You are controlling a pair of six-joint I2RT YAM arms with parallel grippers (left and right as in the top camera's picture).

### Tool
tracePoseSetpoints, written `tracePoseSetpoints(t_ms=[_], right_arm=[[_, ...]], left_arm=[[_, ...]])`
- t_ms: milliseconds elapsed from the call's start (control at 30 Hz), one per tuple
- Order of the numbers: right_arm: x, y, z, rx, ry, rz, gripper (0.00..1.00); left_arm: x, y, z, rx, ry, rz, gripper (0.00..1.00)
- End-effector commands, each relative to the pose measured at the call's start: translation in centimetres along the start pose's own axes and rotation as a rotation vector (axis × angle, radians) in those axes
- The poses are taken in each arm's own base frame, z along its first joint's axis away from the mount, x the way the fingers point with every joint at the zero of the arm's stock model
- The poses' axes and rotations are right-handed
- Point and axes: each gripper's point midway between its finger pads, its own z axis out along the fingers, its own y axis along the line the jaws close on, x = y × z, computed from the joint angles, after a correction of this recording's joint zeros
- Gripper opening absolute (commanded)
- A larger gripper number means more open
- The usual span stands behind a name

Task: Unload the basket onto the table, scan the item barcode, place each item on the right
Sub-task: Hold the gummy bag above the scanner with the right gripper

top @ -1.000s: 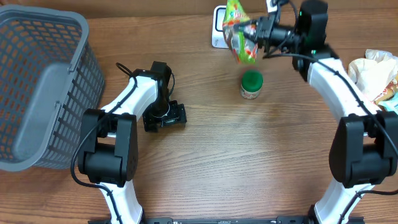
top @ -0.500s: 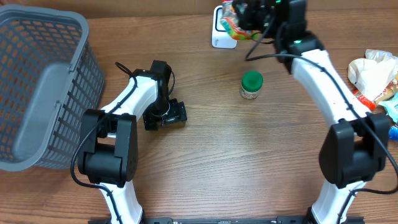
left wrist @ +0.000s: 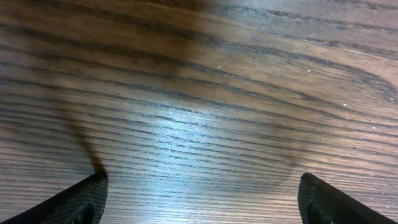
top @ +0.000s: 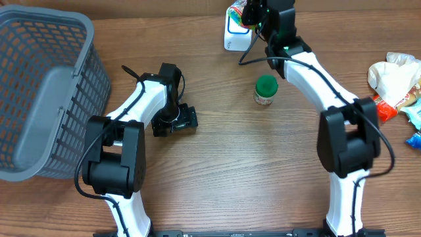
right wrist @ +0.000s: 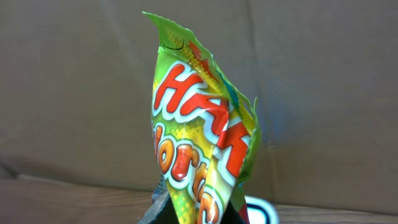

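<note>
- Overhead view — shows the right arm reaching to the far edge of the desk [top: 250, 171], with the right pincer [top: 252, 11] clamped shut on a green-and-red snack bag [top: 237, 13]. Places the bag directly over or just in front of a small white scanner [top: 231, 38]; cannot tell from above whether touching or apart.
- Also from above: shows a green-lidded jar [top: 266, 90] standing upright near the scanner, a grey basket [top: 92, 72] at the left side, and a heap of other packets [top: 395, 76] at the right edge. Shows the left pincer [top: 174, 123] low over bare wood, well apart from the bag, holding nothing.
- Left wrist view: shows only the wood grain of the desk and two dark fingertips [left wrist: 81, 202] in the bottom corners, spread wide with nothing between them.
- Right wrist view: shows the snack bag [right wrist: 199, 155] upright and crinkled, pinched at its lower end, with red and orange lettering on a green ground. Shows a corner of the scanner [right wrist: 260, 208] just behind the bag's lower right, against a plain brown backdrop. Shows no barcode on the face turned to this camera.
- Progress, as a judgement: pick-up done and the bag lifted to the scanner — probably in the middle of presenting it. Left to do: turning the barcode panel squarely toward the scanner window and getting a read. No sign of either in these pictures.
</note>
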Motion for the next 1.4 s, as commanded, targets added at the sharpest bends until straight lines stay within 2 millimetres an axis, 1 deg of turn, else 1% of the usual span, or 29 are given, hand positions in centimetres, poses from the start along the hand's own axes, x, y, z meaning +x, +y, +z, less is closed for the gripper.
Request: tracePoseSetpoints(t_ms=[0,133,233,367,600,733,800,867,900,1000,1100,1133,1200,1233,1300,1367], right_arm=[[-3.2,0.1,1.6,0.039,-0.092,-0.041,0.04],[-2.5,-1.1,3.7,0.098,-0.09,-0.069,0.04],[-1.8,-1.9,4.4,0.129,-0.089,-0.072,0.04],[-1.5,-2.5,4.4,0.141,-0.073,-0.09,0.04],[-1.6,-3.4,4.3,0.173,-0.074,-0.098,0.04],[-1.8,-4.6,4.0,0.244,-0.08,-0.146,0.04],[-1.9,-5.7,3.8,0.293,-0.078,-0.151,0.04],[-2.4,-7.0,3.2,0.356,-0.072,-0.173,0.04],[-2.9,-7.8,2.7,0.397,-0.072,-0.172,0.04],[-5.4,-10.4,0.1,0.525,-0.063,-0.174,0.04],[-7.9,-12.5,-2.6,0.581,-0.035,-0.162,0.04],[-8.9,-13.5,-3.9,0.605,-0.024,-0.137,0.04],[-10.3,-15.5,-6.5,0.655,0.004,-0.09,0.04],[-10.9,-17.0,-8.2,0.69,0.028,-0.056,0.04],[-11.5,-19.4,-11.5,0.747,0.075,0.011,0.04],[-11.8,-22.2,-15.4,0.82,0.122,0.106,0.04]], left_arm=[[-0.5,0.0,1.0,0.006,-0.007,0.033,0.9],[-0.8,-0.1,1.0,0.01,-0.018,0.034,0.91],[-0.8,-0.1,1.0,0.012,-0.021,0.035,0.91],[-0.9,-0.2,1.0,0.012,-0.022,0.035,0.91],[-0.8,-0.2,1.0,0.017,-0.02,0.034,0.91],[-0.6,-0.6,1.0,0.039,-0.008,0.034,0.91],[-0.5,-0.6,1.0,0.039,-0.006,0.034,0.91],[-0.5,-0.6,1.0,0.038,-0.005,0.034,0.91],[-0.5,-0.6,1.0,0.038,-0.005,0.034,0.91],[-0.5,-0.6,1.0,0.038,-0.005,0.038,0.91],[-0.5,-0.6,1.0,0.038,-0.006,0.038,0.91],[-0.5,-0.6,1.0,0.038,-0.006,0.038,0.91],[-0.5,-0.6,1.0,0.038,-0.006,0.038,0.91],[-0.5,-0.6,1.0,0.038,-0.006,0.038,0.91],[-0.5,-0.6,1.0,0.038,-0.006,0.038,0.91],[-0.5,-0.6,1.0,0.038,-0.005,0.039,0.91]])
